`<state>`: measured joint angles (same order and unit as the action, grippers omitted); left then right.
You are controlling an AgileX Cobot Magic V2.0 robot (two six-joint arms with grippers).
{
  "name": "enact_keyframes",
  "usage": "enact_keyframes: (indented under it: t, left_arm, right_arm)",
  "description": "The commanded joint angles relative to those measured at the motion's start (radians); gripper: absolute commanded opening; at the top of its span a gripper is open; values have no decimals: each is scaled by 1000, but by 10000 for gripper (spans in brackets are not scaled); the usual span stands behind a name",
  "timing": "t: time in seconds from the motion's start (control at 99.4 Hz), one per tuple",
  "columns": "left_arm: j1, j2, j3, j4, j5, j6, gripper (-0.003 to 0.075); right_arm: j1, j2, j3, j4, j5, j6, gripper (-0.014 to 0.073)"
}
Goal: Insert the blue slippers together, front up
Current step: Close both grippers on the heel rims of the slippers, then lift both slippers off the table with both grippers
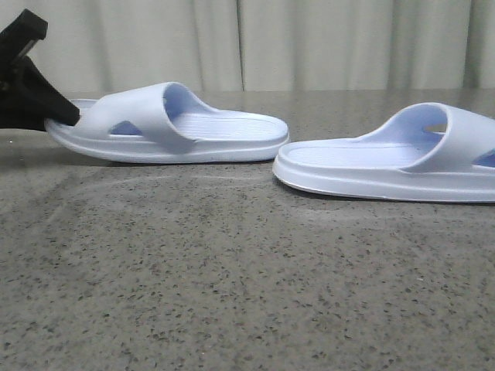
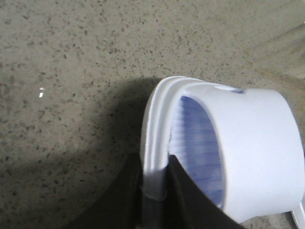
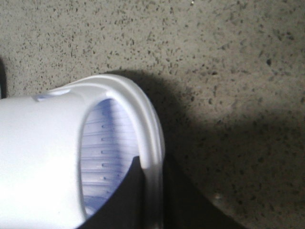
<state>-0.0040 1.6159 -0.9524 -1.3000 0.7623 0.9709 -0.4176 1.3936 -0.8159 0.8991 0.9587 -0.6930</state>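
A speckled grey stone-like table [image 1: 232,278] meets pale, probably fabric, curtains [image 1: 309,42].

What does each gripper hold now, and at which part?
Left gripper pinches the left slipper by its toe-end side rim. Right gripper pinches the right slipper by its rim too.

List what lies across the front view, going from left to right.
left gripper → left slipper → right slipper, on the speckled table.
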Motion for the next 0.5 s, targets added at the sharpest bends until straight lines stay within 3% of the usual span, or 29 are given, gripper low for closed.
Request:
enact_keyframes:
  t: [0.0, 0.493]
  left_arm:
    - [3, -57, -28, -25, 28, -1, 15]
    - [38, -71, -46, -25, 95, -31, 15]
  right_arm:
    - [-7, -21, -27, 57, 6, -12, -107]
    - [-7, -21, -246, 127, 179, 13, -106]
